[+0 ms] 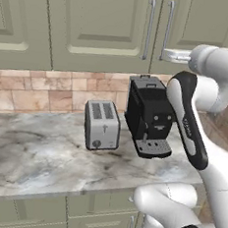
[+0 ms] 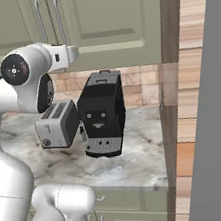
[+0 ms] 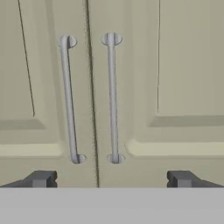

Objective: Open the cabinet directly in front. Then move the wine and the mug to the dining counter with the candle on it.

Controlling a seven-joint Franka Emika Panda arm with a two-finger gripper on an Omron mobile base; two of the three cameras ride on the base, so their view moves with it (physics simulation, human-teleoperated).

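The cabinet [image 3: 131, 87] hangs on the wall above the kitchen counter, both doors shut, its two silver bar handles [image 3: 112, 98] upright on either side of the centre seam. The tool [image 3: 111, 178] faces the lower ends of those handles, fingers [image 3: 41, 178] spread wide, gripping nothing and clear of the doors. On the counter below, a black coffee machine [image 1: 148, 114] stands near the back edge, a silver toaster [image 1: 102, 124] just beside it.

base views: flank arm, share toaster [image 1: 102, 125] | hand view: close, facing cabinet [image 3: 131, 87] doors
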